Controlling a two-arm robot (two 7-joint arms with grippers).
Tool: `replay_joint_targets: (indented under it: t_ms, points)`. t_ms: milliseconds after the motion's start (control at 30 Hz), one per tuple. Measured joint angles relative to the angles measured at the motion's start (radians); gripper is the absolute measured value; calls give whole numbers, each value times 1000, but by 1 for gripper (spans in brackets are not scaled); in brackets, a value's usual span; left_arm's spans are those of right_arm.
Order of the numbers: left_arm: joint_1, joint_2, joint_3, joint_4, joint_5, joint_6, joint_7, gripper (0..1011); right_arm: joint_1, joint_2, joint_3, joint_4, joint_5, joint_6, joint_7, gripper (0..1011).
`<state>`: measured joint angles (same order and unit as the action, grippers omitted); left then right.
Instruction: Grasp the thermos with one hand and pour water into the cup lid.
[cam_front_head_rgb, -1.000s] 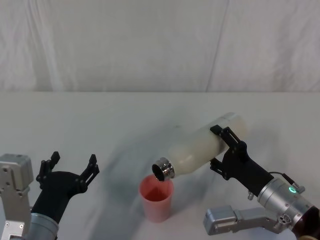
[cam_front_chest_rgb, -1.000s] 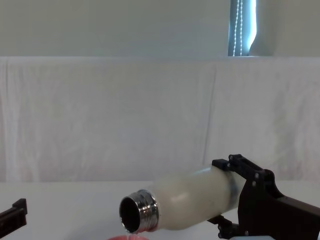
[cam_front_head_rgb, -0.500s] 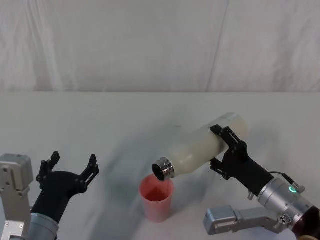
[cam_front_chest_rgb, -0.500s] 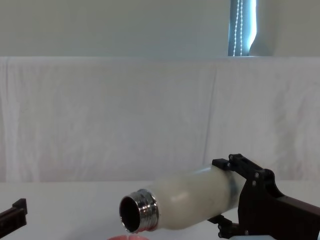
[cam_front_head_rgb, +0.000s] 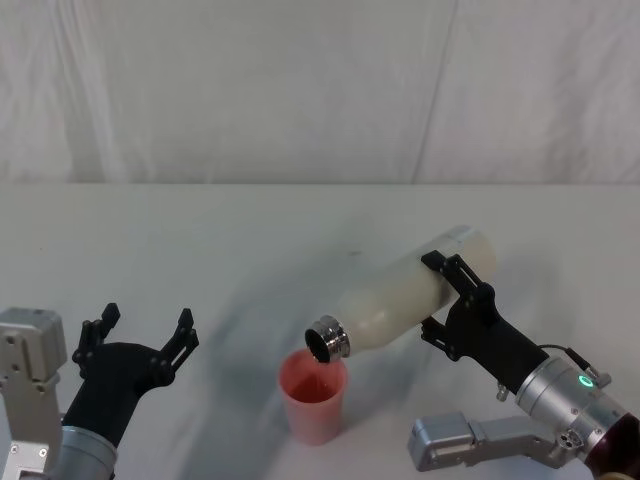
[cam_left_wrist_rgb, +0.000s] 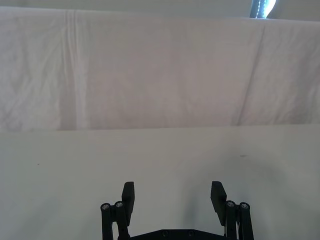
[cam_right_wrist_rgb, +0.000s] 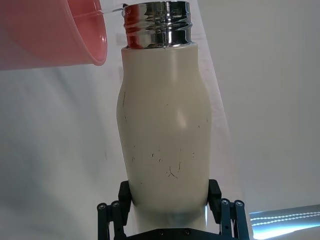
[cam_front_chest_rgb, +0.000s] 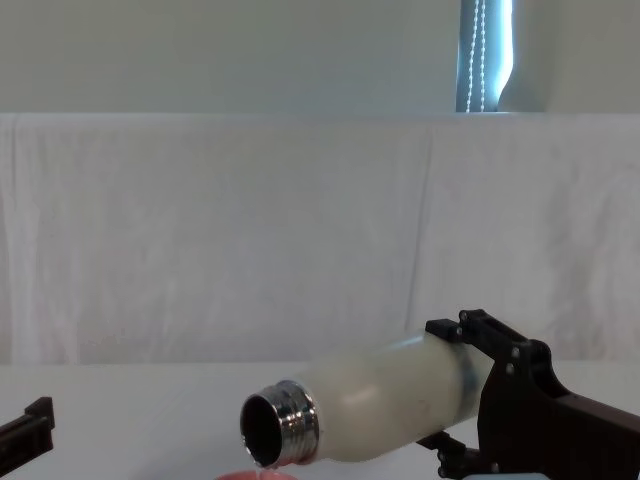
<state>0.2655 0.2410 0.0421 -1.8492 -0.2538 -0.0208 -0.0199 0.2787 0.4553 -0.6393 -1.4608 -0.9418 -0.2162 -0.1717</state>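
Observation:
The cream-white thermos (cam_front_head_rgb: 410, 293) is tipped almost flat, steel neck pointing left and down over the pink cup lid (cam_front_head_rgb: 313, 396). My right gripper (cam_front_head_rgb: 452, 298) is shut around the bottle's lower body. In the right wrist view a thin stream of water runs from the thermos (cam_right_wrist_rgb: 165, 125) mouth into the cup lid (cam_right_wrist_rgb: 55, 32), with the right gripper (cam_right_wrist_rgb: 169, 205) clamped at its base. The chest view has the thermos (cam_front_chest_rgb: 370, 405) above the cup lid's rim (cam_front_chest_rgb: 258, 475), held by the right gripper (cam_front_chest_rgb: 470, 390). My left gripper (cam_front_head_rgb: 140, 330) rests open at the table's left front, seen also as left gripper (cam_left_wrist_rgb: 172, 197).
A white cloth covers the table (cam_front_head_rgb: 250, 240) and hangs as a backdrop (cam_front_head_rgb: 300, 90) behind it. A grey arm block (cam_front_head_rgb: 455, 440) lies at the lower right near the cup lid.
The thermos and right gripper have shifted only a hair to the right. The left gripper has not moved.

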Motion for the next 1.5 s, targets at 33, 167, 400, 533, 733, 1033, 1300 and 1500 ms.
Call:
replay_joint_targets:
  t_ms: [33,167,400,533,733,1033,1300,1500]
  points:
    - [0,0,0,0,0,0,0,1001,0,0,0,0,0,0,0,950]
    - [0,0,0,0,0,0,0,1001,-1,1,0,-1,0,0,0,950]
    - [0,0,0,0,0,0,0,1001,-1,1,1,-2,0,1,0,950]
    - [0,0,0,0,0,0,0,1001,-1,0,1,-2,0,1,0,950]
    - [0,0,0,0,0,0,0,1001,-1,0,1,-2,0,1,0,950]
    - [0,0,0,0,0,0,0,1001,-1,0,1,-2,0,1,1,950]
    - [0,0,0,0,0,0,0,1001,-1,1,1,-2,0,2,2,950]
    - [0,0,0,0,0,0,0,1001,-1,1,1,-2,0,2,3,950]
